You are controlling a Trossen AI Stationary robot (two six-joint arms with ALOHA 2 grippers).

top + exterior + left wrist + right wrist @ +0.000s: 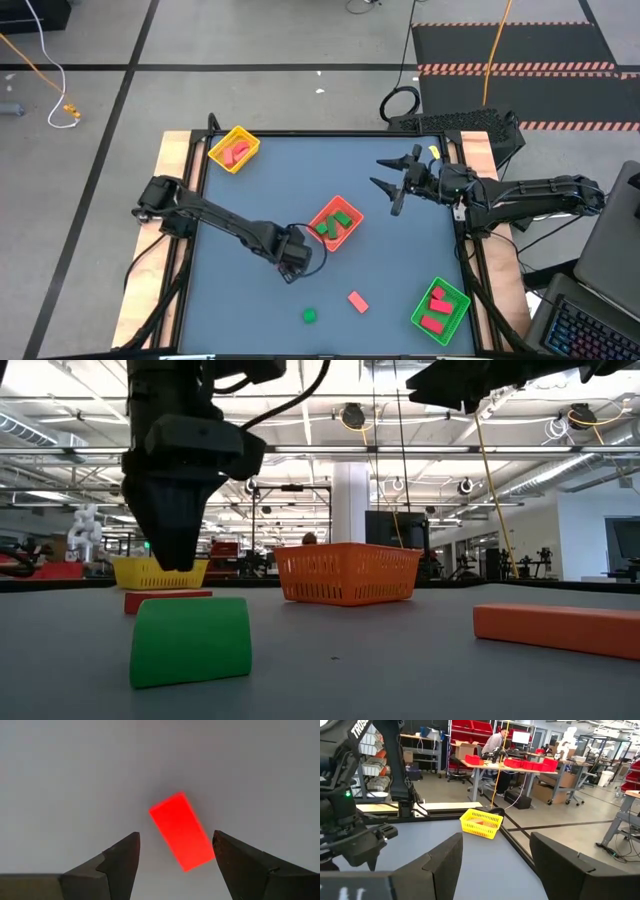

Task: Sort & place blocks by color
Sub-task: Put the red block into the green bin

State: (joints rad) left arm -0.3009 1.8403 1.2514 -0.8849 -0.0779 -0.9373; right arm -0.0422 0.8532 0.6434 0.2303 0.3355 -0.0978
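Green wedge block (190, 640) lies nearest the low camera, loose on the table (250, 190), with a red brick (181, 830) nearby. Left gripper (175, 865) hangs above the brick, jaws open and empty, the brick just ahead of and between the fingertips, skewed to them; presumably an alignment for pickup. Right gripper (392, 180) waits open, well apart. Count: three trays, yellow (234, 149), red-orange (335, 224), green (440, 310); three loose blocks.

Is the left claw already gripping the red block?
No; in the left wrist view the left claw is open, and the red block lies on the table beyond its fingers, untouched.
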